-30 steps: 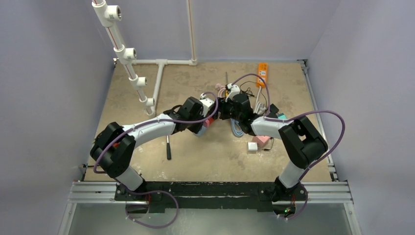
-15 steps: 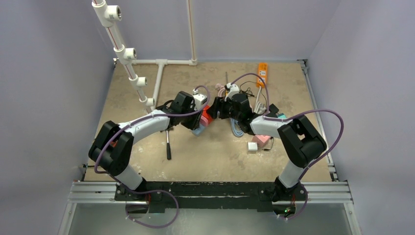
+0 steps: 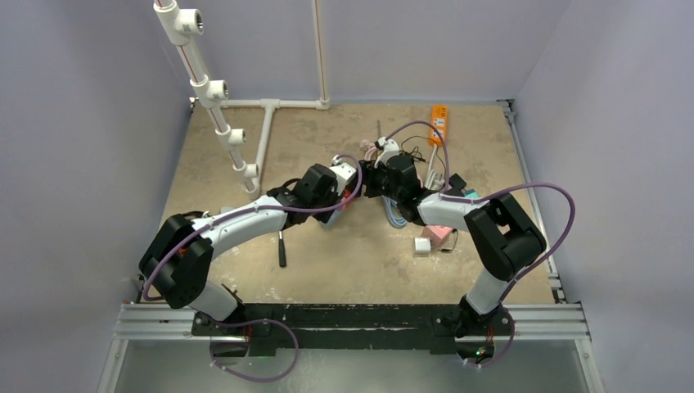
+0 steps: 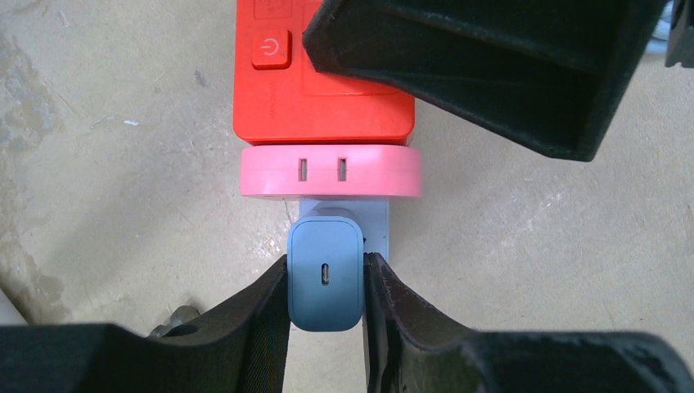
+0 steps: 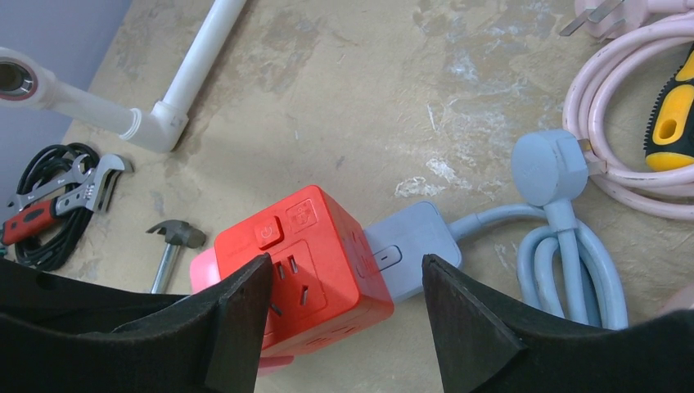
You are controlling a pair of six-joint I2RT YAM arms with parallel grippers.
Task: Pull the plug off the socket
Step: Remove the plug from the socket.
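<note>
My left gripper (image 4: 325, 274) is clamped on the blue plug (image 4: 324, 288), with one finger flat against each side. The plug butts against a pale grey block (image 4: 378, 233) below the pink adapter (image 4: 330, 172), which sits flush on the red socket cube (image 4: 323, 102). No gap shows. My right gripper (image 5: 345, 266) has its jaws wide apart, straddling the cube; I cannot confirm contact. The assembly is held above the table (image 4: 123, 164), mid-field.

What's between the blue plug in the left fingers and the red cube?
In the left wrist view: a pink socket block against the red cube, then a pale blue piece behind the blue plug.
</note>
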